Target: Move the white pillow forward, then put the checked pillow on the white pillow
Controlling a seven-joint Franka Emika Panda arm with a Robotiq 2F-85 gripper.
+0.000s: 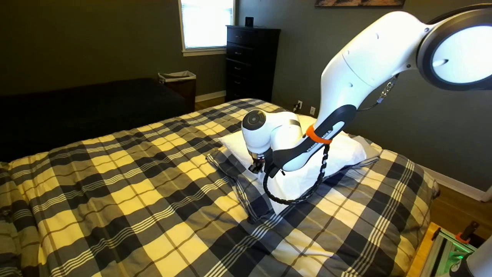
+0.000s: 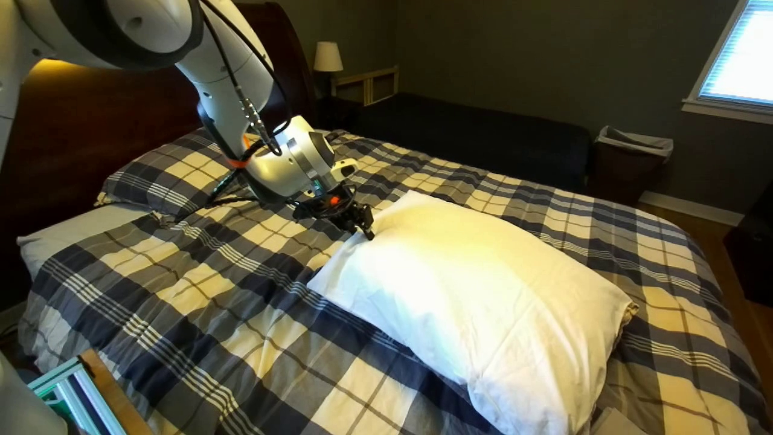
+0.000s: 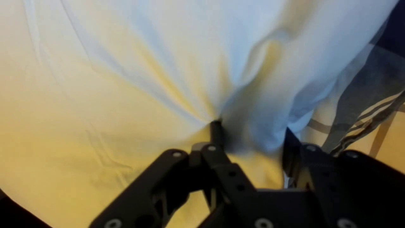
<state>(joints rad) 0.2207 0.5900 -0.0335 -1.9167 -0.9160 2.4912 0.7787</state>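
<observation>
A puffy, white rectangular fabric pillow (image 2: 495, 302) lies over a cream-and-dark plaid cloth bedspread (image 1: 134, 184), atop what appears to be the navy-and-white rectangular checked pillow (image 1: 251, 194). A black two-fingered mechanical gripper (image 3: 252, 133) has the white pillow's edge nearest the dark wooden headboard (image 2: 121, 115): its jaws stand partly apart, a bunched white fold caught between them, how firmly I cannot tell. That hold probably serves to shift it forward first, since the checked one looks pinned underneath.

Dark walls (image 1: 96, 42), bright window (image 1: 207, 23) beside a tall black dresser (image 1: 250, 63), wooden floor (image 1: 463, 209), white-shaded lamp (image 2: 328, 57), brown headboard (image 2: 90, 121).
</observation>
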